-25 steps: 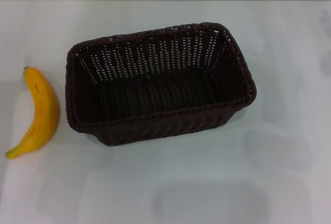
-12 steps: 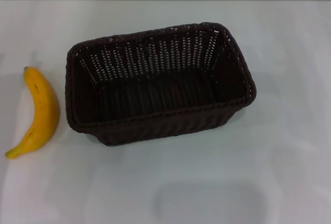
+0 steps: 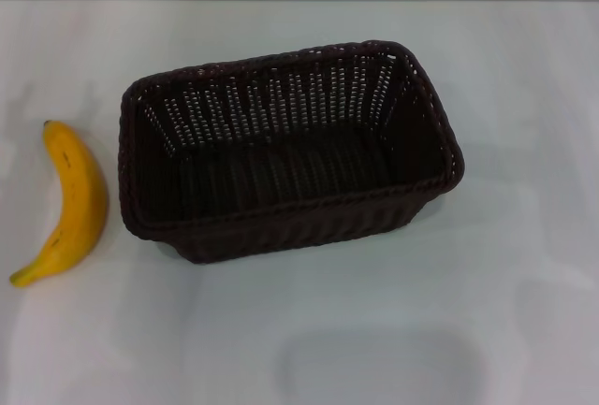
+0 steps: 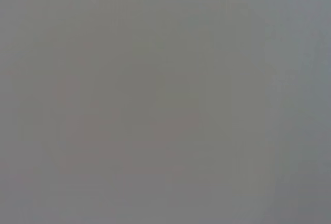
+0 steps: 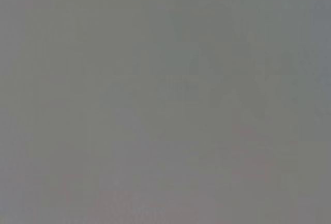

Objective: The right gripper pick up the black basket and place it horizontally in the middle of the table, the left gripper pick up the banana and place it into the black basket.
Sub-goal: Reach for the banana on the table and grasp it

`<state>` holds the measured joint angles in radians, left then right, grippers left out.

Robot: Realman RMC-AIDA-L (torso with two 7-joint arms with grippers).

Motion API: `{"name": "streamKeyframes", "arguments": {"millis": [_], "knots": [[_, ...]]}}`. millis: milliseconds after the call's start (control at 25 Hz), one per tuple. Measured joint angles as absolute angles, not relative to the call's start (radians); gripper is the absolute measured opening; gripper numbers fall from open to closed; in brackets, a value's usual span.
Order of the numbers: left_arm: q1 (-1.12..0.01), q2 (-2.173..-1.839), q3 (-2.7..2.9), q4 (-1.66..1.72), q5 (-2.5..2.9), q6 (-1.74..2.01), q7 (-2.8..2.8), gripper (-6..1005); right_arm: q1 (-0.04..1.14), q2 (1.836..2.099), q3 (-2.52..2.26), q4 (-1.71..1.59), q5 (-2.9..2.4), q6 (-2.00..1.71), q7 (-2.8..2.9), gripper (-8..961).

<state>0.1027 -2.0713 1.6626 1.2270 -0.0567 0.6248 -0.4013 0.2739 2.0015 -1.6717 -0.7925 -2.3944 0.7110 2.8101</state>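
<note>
The black basket [image 3: 281, 152] stands upright and empty near the middle of the white table [image 3: 524, 265], its long side running left to right, slightly turned. The banana [image 3: 73, 201] lies on the table just left of the basket, apart from it, dark end to the back, stem tip to the front. Neither gripper shows in the head view. Both wrist views show only plain grey and none of the task's things.
The table's far edge [image 3: 299, 0] meets a grey wall at the back. Faint shadows lie on the table in front of the basket and at the left and right sides.
The basket and banana have not moved. Faint shadows on the table at the far left and right have shifted slightly.
</note>
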Motion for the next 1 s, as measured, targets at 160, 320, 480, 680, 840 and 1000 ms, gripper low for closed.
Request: {"name": "streamKeyframes", "arguments": {"millis": [160,320,480,680,840,1000], "knots": [[0.13,-2.073,1.664,1.346,0.011,0.466,-0.402,876,0.276,2.002,-1.672,-0.778,-2.405,0.724,2.838,842],[0.154,-2.066,1.679,1.52,0.022,0.222,-0.425,876,0.28,2.002,-1.668,-0.769,-2.406,0.723,2.839,842],[0.164,-2.064,1.694,1.723,0.027,-0.167,-0.396,876,0.294,2.001,-1.667,-0.749,-2.404,0.722,2.839,842],[0.113,-2.074,1.693,1.908,0.018,-0.601,-0.304,875,0.318,1.994,-1.667,-0.726,-2.403,0.72,2.839,842],[0.051,-2.074,1.693,1.961,0.017,-0.823,-0.292,875,0.326,1.989,-1.667,-0.719,-2.403,0.72,2.839,842],[0.01,-2.074,1.695,1.986,0.018,-0.991,-0.292,875,0.325,1.987,-1.659,-0.717,-2.403,0.72,2.839,841]]}}
